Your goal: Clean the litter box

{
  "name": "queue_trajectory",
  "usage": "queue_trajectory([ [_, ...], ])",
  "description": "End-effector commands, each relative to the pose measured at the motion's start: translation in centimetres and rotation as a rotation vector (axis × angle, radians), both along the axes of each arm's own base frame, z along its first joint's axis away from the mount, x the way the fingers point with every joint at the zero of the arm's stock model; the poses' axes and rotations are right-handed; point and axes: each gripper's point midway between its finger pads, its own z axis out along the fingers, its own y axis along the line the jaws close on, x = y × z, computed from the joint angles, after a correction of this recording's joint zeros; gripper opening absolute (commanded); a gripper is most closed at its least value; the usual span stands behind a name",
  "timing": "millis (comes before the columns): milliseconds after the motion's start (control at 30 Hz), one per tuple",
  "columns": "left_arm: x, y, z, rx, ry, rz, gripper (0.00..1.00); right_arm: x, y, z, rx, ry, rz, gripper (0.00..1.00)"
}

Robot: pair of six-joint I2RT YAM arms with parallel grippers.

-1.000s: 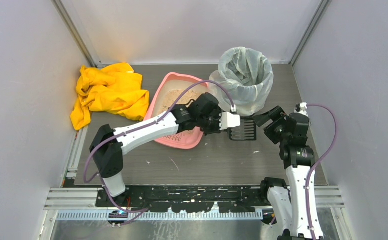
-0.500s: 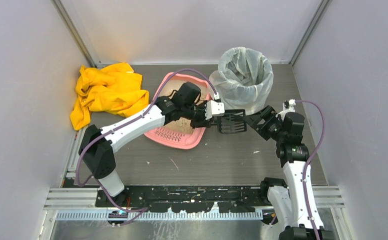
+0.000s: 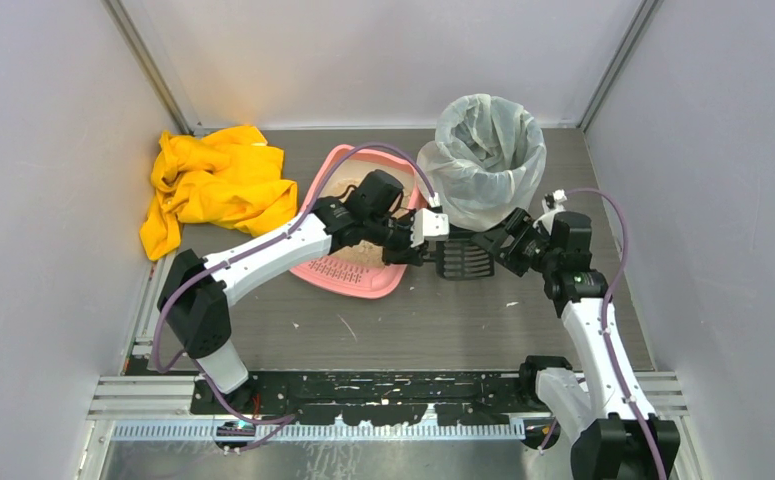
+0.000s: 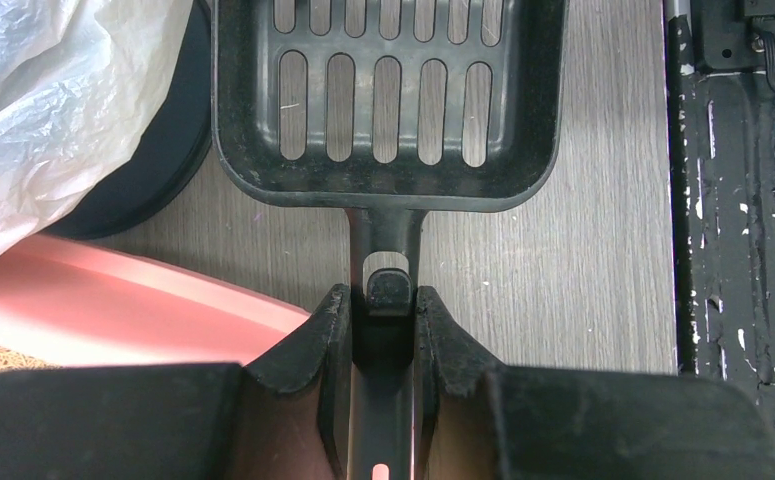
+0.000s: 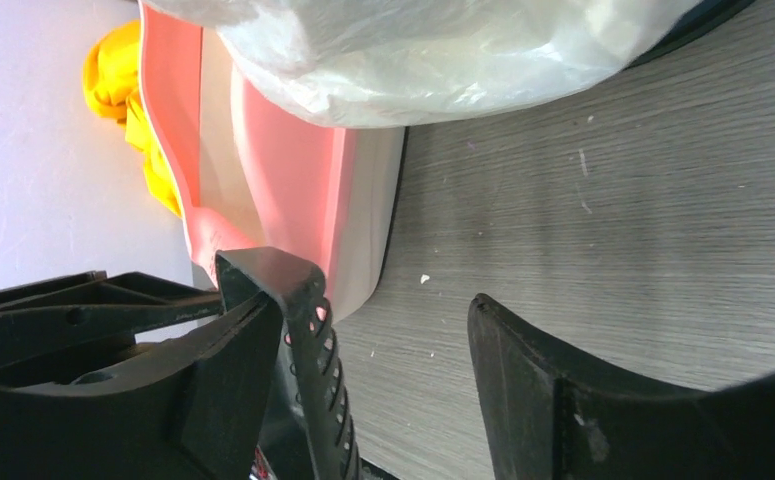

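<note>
The pink litter box [image 3: 355, 288] with beige litter lies at table centre, under my left arm. My left gripper [image 3: 429, 248] is shut on the handle of a black slotted scoop [image 3: 463, 260], held just right of the box; in the left wrist view the handle sits clamped between the fingers [image 4: 331, 330] and the scoop head [image 4: 388, 100] hangs over bare table. The box rim [image 4: 113, 300] shows beside it. My right gripper [image 3: 493, 244] is open at the scoop's right side; in the right wrist view the scoop's edge [image 5: 318, 380] lies against the left finger [image 5: 233, 370].
A round bin with a clear liner [image 3: 488, 150] stands just behind the scoop and both grippers. A crumpled yellow cloth [image 3: 218, 185] lies at the back left. Small litter specks dot the grey table [image 3: 413, 330]. Walls close in the sides.
My left arm has carried the scoop slightly left, toward the box. My right gripper has followed leftward and now brackets the scoop's right edge.
</note>
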Motion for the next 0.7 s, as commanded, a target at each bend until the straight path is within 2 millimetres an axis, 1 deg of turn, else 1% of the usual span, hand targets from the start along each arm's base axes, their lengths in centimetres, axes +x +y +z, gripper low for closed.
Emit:
queue_trajectory([
  [0,0.4,-0.2,2.8,-0.056,-0.07,-0.003,0.0,0.3,1.1,2.4,-0.05,-0.077,0.08,0.69],
  [67,0.6,-0.2,2.5,-0.046,-0.071,0.001,0.0,0.0,1.7,2.3,-0.069,-0.075,0.101,0.6],
  [133,0.8,-0.2,2.3,-0.042,-0.072,0.005,0.0,-0.1,1.7,2.3,-0.077,-0.074,0.104,0.47],
  [333,1.4,-0.3,2.1,-0.045,-0.072,0.018,0.0,-0.3,1.9,2.1,-0.072,-0.065,0.118,0.22],
  [433,2.7,-0.2,2.2,-0.046,-0.107,0.078,0.0,-0.3,2.1,2.0,-0.066,-0.07,0.125,0.03],
  [467,2.9,-0.1,2.1,-0.044,-0.115,0.087,0.0,-0.3,2.1,2.0,-0.063,-0.073,0.128,0.01],
  [600,3.5,0.1,2.2,-0.051,-0.139,0.127,0.0,-0.2,2.3,2.2,-0.048,-0.084,0.133,0.01],
  [633,3.9,0.3,2.3,-0.052,-0.149,0.157,0.0,-0.2,2.4,2.3,-0.045,-0.091,0.134,0.01],
  [667,4.7,0.4,2.6,-0.063,-0.173,0.206,0.01,-0.1,2.4,2.5,-0.04,-0.094,0.132,0.01],
])
